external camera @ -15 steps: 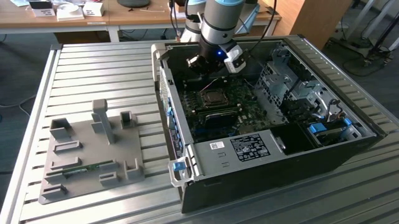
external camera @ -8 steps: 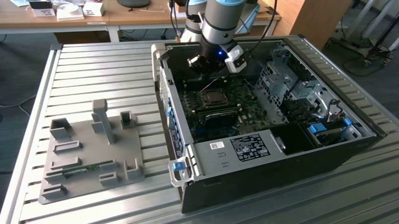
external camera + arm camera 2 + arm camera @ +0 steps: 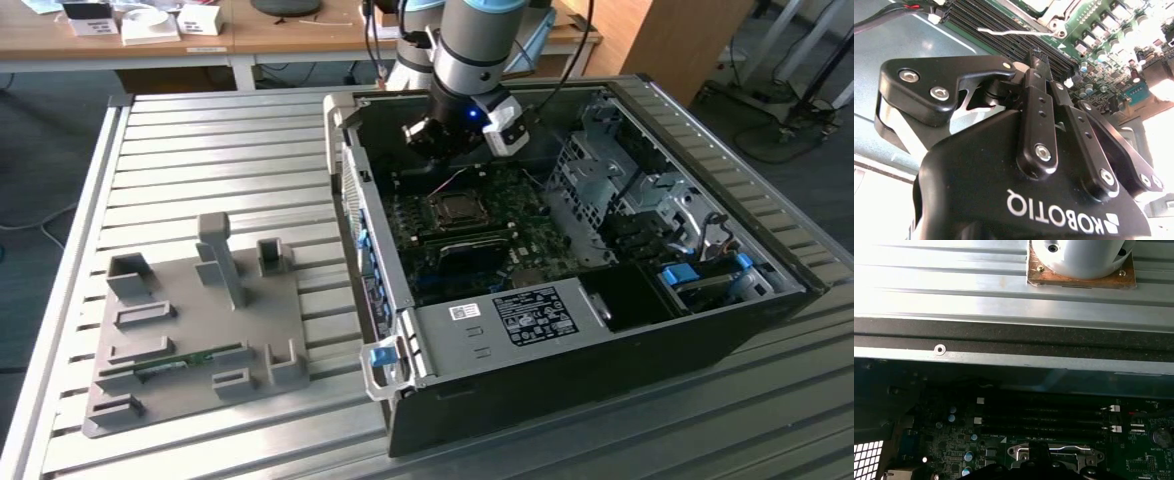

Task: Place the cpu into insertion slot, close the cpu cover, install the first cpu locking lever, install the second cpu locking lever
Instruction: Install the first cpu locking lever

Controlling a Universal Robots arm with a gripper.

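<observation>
Cpu cover [image 3: 1074, 450] | silvery metal frame on green board [image 3: 1076, 22] | black gripper [image 3: 1038, 54] clenched nearby

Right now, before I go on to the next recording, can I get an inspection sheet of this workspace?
Surface: slatted metal table carrying an open computer case.
Job's things: socket on the green board; metal cover appears to lie down over it.
Clutter: grey holder tray at the exterior view's left.
Grippers: pincer shut, hanging over the board near the socket.
Cables: dark wires inside the case.
Surroundings: wooden desks with white boxes behind.
</observation>
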